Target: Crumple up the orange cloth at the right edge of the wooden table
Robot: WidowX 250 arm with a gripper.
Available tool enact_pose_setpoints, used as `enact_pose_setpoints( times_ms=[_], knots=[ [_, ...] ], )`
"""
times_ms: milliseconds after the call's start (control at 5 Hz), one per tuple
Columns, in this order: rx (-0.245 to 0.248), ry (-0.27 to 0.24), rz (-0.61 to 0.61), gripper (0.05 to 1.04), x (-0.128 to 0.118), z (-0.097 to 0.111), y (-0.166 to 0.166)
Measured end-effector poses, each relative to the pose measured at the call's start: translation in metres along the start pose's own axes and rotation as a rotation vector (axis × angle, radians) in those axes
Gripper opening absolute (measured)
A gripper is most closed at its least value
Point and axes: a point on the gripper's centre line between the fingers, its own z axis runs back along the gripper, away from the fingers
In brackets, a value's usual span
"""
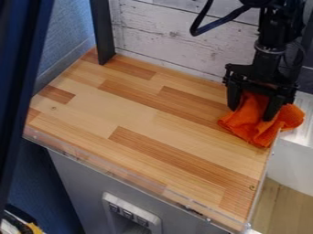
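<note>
Black two-finger gripper [250, 114] at upper right, hanging from a black robot arm [269, 45] that enters from the top edge. Pointing down, over the right end of a light-and-brown striped wooden countertop [140, 109]. Fingers well apart, one on each side of a crumpled bright orange cloth [252, 132]. Cannot tell a firm pinch from a mere straddle.

Cloth: bunched up between the fingers, reaching close to the gripper's body. Loose folds spread left, right and toward the near side, with one corner pointing to the front of the countertop. Located at the countertop's far right part, by the right edge, right-hand folds reaching out toward a pale, shiny surface [304, 130] beside the wood.

Behind: whitewashed plank wall [165, 34], grey wood grain showing through. Against the rear left part of the countertop, an upright dark post [102, 32]. Farther left, a textured blue wall [67, 32]. Near the top, beside the arm, a looping black cable [211, 26].

Foreground: clear plastic strip [122, 176] along the countertop's front edge. Below, a grey cabinet front [79, 183], bearing a light grey panel [154, 222] with a row of small dark switches [127, 213]. At left, a slanting dark blue beam [17, 91], close to the camera.
</note>
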Motion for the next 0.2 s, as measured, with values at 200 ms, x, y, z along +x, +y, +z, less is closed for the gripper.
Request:
enact_pose_setpoints(
  times_ms=[200],
  knots=[
    [-0.002, -0.007, -0.005, 0.993, 0.0012, 0.0, -0.0003]
  ],
)
